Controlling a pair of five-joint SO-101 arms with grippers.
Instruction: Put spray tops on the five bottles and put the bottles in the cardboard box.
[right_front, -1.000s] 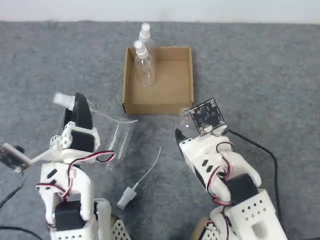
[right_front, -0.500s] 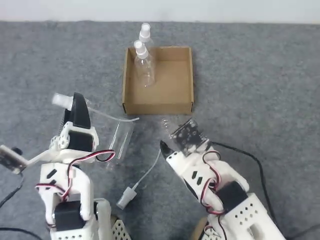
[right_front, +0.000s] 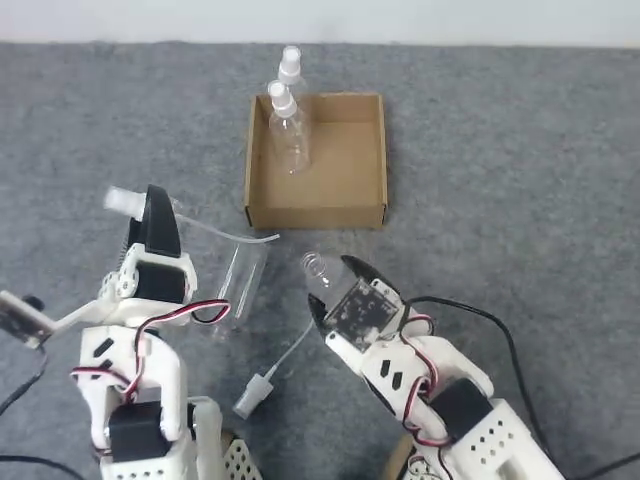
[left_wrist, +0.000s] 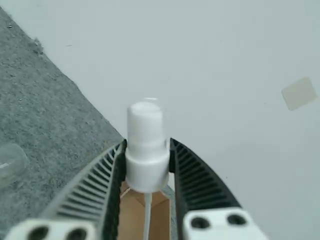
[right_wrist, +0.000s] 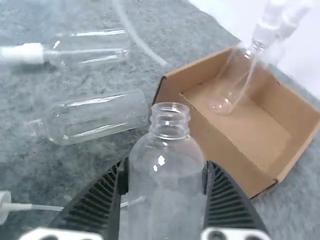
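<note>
Left fingers (left_wrist: 196, 176) pinch spray top (left_wrist: 146, 145); right fingers (right_wrist: 227, 201) pinch open bottle (right_wrist: 165, 185) between them.

Grey carpet (right_front: 520, 150), pale wall (right_front: 450, 18)

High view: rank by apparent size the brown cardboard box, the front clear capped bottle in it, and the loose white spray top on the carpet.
1. Brown cardboard box.
2. Front clear capped bottle.
3. Loose white spray top; its thin tube is longer than the bottle, so unsure.
</note>
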